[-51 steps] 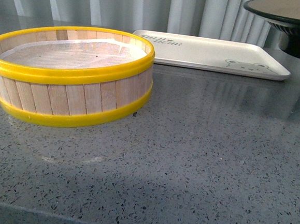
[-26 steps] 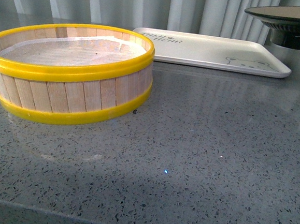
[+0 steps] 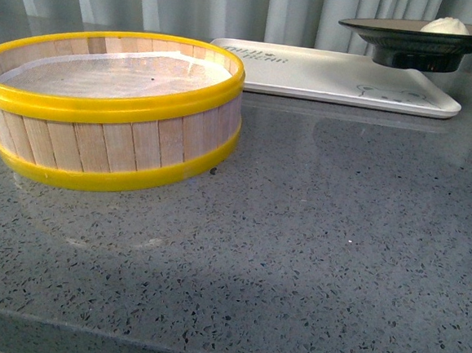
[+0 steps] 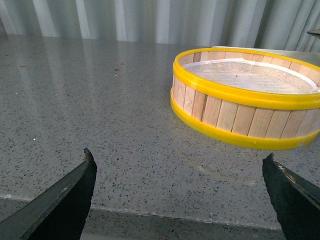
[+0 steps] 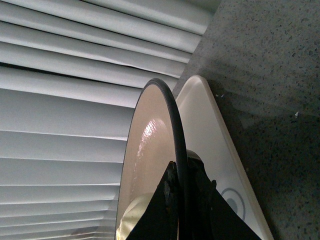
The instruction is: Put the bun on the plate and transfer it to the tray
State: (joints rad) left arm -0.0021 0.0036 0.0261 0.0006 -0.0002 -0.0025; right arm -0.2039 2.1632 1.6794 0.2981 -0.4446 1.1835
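Right gripper clamped on the plate rim; bun on the plate, plate at the right end of the tray.

Right wrist view: dark fingers pinch the glossy black rim edge-on, one on each side, with the beige inside of the plate showing. Front view: plate is level, by the tray's bear print. Its black foot overlaps the tray's far rim; can't tell if it touches or hangs just above. Bun is on the plate's right half, only its white top showing over the rim. Tray lies flat on the grey speckled counter, behind and right of the yellow-rimmed wooden steamer basket, which has a white paper liner inside. Left gripper is well apart from the plate, jaws spread wide over bare counter near the front edge, basket ahead of it.
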